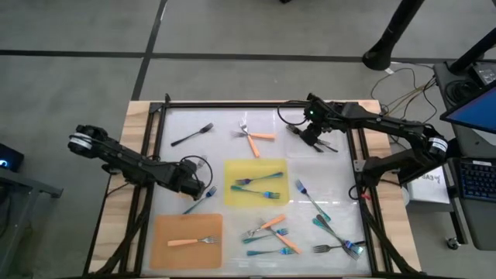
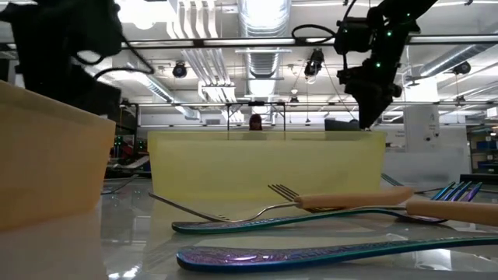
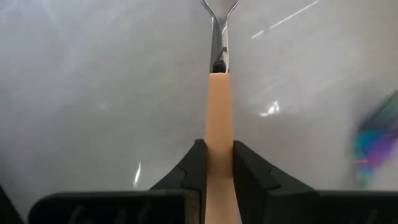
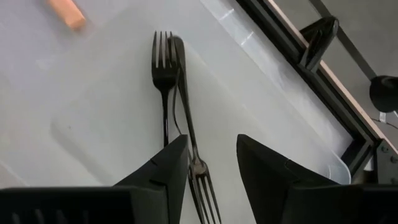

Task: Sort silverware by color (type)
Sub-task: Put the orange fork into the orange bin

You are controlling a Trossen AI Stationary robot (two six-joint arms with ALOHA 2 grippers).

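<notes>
Left gripper (image 3: 217, 165): pinching orange fork (image 3: 219, 112) handle, left of yellow mat (image 1: 232, 198).
Right gripper (image 4: 211, 158): spread over two black forks (image 4: 165, 87), far right.

Grey floor (image 1: 77, 31), ceiling ducts (image 2: 261, 19)

left gripper (image 3: 219, 163): fingers pinched on fork handle | fork (image 3: 218, 106): orange handle, silver neck pointing away | surface (image 3: 93, 93): pale, glossy | edge: blurred iridescent blue-teal patch (image 3: 373, 140)
</notes>
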